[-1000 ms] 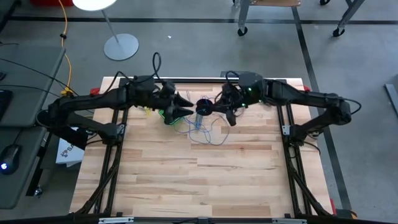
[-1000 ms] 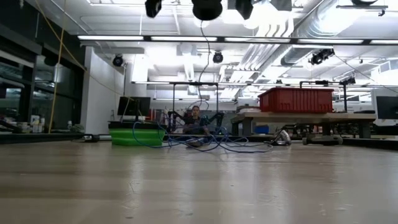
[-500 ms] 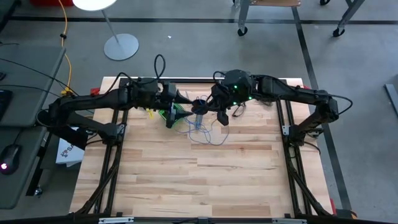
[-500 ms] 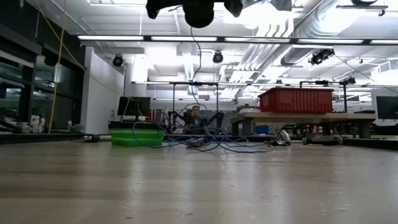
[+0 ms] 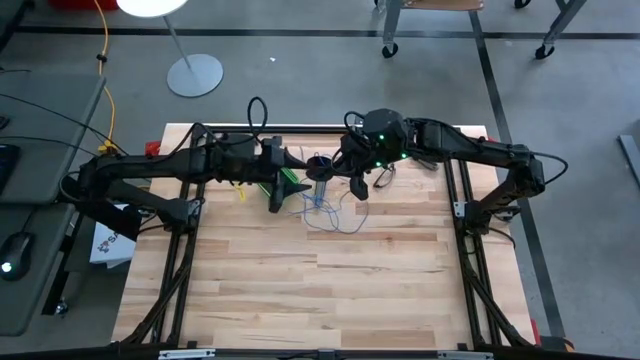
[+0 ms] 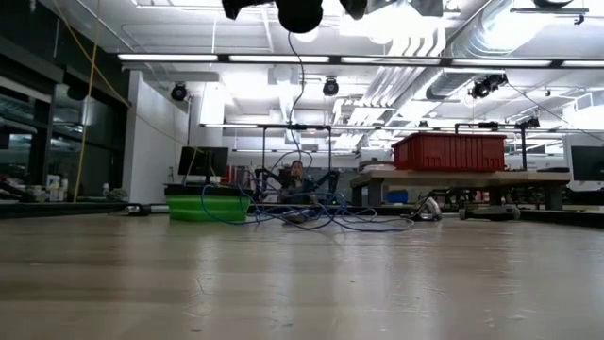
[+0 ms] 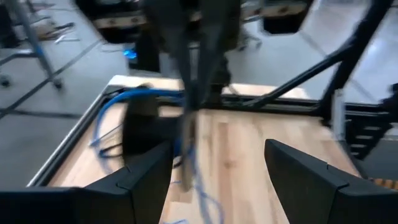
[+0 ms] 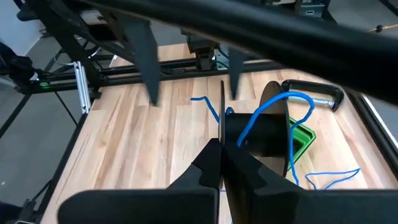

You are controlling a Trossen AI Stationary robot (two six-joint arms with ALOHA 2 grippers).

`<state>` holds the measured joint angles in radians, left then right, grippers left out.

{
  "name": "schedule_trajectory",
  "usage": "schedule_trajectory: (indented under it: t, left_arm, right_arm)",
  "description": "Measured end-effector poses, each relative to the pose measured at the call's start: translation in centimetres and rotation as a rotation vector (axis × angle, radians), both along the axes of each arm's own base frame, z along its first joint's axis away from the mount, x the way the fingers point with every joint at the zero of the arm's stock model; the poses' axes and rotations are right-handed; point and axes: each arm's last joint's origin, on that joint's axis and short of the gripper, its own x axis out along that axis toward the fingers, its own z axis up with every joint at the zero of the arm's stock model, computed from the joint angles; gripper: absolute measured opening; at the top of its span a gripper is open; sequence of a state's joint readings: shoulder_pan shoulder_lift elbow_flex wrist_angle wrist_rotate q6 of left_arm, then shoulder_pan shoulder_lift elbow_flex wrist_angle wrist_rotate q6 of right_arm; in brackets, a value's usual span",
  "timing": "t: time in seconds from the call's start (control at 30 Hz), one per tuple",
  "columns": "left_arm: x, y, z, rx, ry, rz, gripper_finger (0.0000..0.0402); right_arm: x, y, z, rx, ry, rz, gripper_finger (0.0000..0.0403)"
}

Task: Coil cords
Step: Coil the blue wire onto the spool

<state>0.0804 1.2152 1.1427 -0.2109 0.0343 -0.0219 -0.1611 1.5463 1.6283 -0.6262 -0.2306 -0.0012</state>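
The small dark spool [image 5: 319,164] hangs high above the table's far middle, with my right gripper [image 5: 330,172] shut on it. The thin blue-grey wire [image 6: 300,104] drops from the spool [image 6: 300,11] to a loose tangle [image 5: 328,212] lying on the wood. In the right wrist view the wire [image 8: 273,106] loops over the spool [image 8: 264,140]. My left gripper [image 5: 298,177] stands open just left of the spool, its fingers [image 7: 146,177] level and pointing at it with nothing between them. My right gripper pinches the thin rim of the spool's flange [image 8: 221,127] between its two shut fingers [image 8: 208,163]. The fingers come from the table's right side, slanting down. The spool is lifted clear, its flange edge-on to the fingers, and the wire hangs slack below it.
A green box [image 5: 272,185] sits on the table under the left gripper, next to the wire tangle. Black frame rails [image 5: 300,130] run along the far edge. The table's near half is bare wood [image 5: 320,290]. A red bin [image 6: 451,151] stands in the room behind.
My left gripper has rolled about its own axis, so its two fingers now stand differently, and it has stayed open. My right gripper has shifted a little toward the left arm with the spool, still shut on it; the wire tangle has stayed on the table.
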Motion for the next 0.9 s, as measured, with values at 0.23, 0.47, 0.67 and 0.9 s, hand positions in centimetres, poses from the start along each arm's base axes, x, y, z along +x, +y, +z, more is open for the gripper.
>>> schedule_trajectory:
  t: [0.23, 0.47, 0.67, 0.9]
  left_arm:
    - [0.14, -0.01, -0.09, -0.009, 0.000, 0.037, 0.0227]
    - [0.16, 0.09, -0.14, -0.008, 0.004, 0.072, 0.0110]
    - [0.15, 0.21, -0.12, -0.030, 0.000, 0.083, 0.0008]
    - [0.15, 0.33, -0.11, -0.060, -0.003, 0.092, 0.0004]
  right_arm:
    - [0.05, 0.00, 0.08, -0.008, -0.010, 0.004, 0.0000]
    - [0.04, 0.00, 0.08, -0.008, -0.010, 0.004, 0.0000]
    - [0.03, 0.02, 0.10, -0.022, -0.013, 0.017, 0.0000]
    - [0.04, 0.01, 0.14, -0.023, -0.016, 0.016, 0.0002]
